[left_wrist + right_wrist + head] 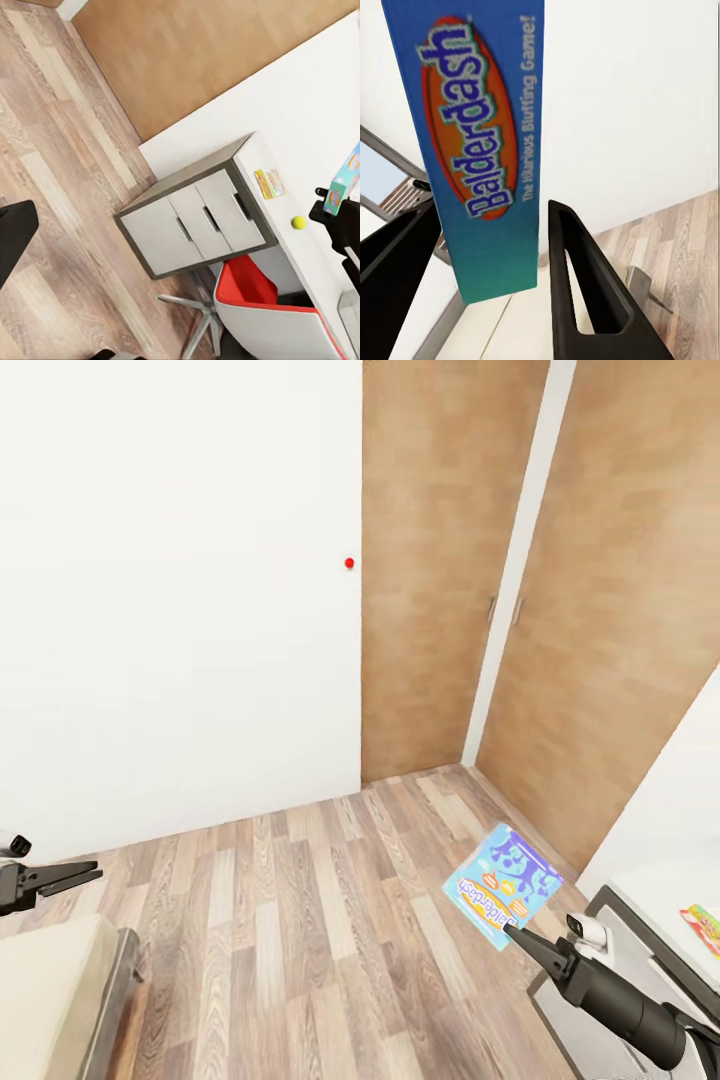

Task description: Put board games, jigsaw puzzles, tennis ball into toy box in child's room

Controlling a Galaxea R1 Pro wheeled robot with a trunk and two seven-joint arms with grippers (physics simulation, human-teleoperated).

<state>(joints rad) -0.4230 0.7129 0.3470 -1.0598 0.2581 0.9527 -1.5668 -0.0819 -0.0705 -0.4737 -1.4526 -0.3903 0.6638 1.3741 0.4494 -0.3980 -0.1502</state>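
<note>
wood-grain plank floor (300,920) runs up to a plain white wall and tall brown wardrobe doors (450,560). my right pincer (520,935) is clamped on a board game (503,884), a flat blue balderdash card box with glossy print, held clear above the floor. my left pincer (75,876) sits slightly parted with nothing in it. the worktop (300,150) has a smooth white top, with the small fuzzy tennis ball (298,222) and a thin flat colourful item, probably a puzzle (269,183), lying on it. i should keep the box level and squeeze steadily, since slick card can slip while i turn toward the worktop.
</note>
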